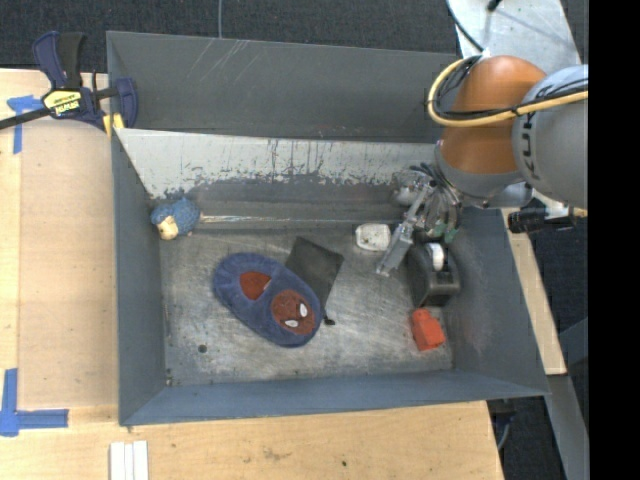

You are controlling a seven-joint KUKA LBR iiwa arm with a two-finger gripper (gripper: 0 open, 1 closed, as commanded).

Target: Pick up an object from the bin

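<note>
My gripper (390,262) hangs low in the right part of the bin, slanting down to the left from the arm. Its tip is just right of a small white rounded thing (371,236) and just left of a black boxy thing with a white piece on top (436,274). I see nothing held in it. A red block (428,329) lies on the floor below the black thing.
A blue slipper with red patches (272,298) lies in the middle of the bin, with a flat black square (314,262) against its upper right. A small blue and yellow toy (174,217) sits by the left wall. The orange-covered wrist hangs over the bin's right back corner.
</note>
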